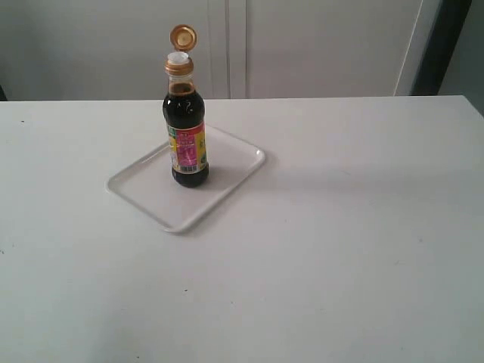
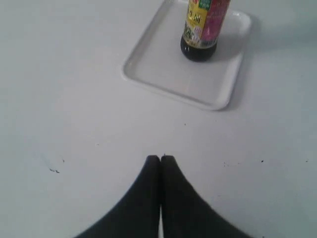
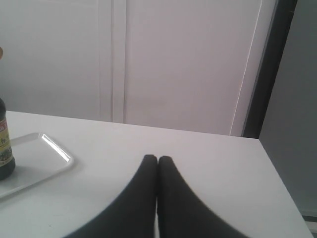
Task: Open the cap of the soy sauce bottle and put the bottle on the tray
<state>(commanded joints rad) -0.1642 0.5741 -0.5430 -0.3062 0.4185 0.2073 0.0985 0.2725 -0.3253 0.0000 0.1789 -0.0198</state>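
Observation:
The soy sauce bottle [image 1: 187, 144] stands upright on the white tray [image 1: 227, 193], left of the table's middle. Its golden cap [image 1: 182, 37] is flipped up on its hinge, showing the white spout [image 1: 178, 57]. Neither arm shows in the exterior view. In the left wrist view the bottle's lower part [image 2: 202, 27] stands on the tray [image 2: 163, 64], well beyond my left gripper [image 2: 160, 158], which is shut and empty. In the right wrist view my right gripper [image 3: 157, 159] is also shut and empty, with the bottle [image 3: 5, 148] and tray [image 3: 44, 158] off to one side.
The white table [image 1: 340, 249] has a far edge against a pale wall with panel seams [image 1: 227, 45]. A dark vertical strip [image 1: 446, 45] stands at the far right. Small dark specks [image 2: 54, 170] mark the tabletop.

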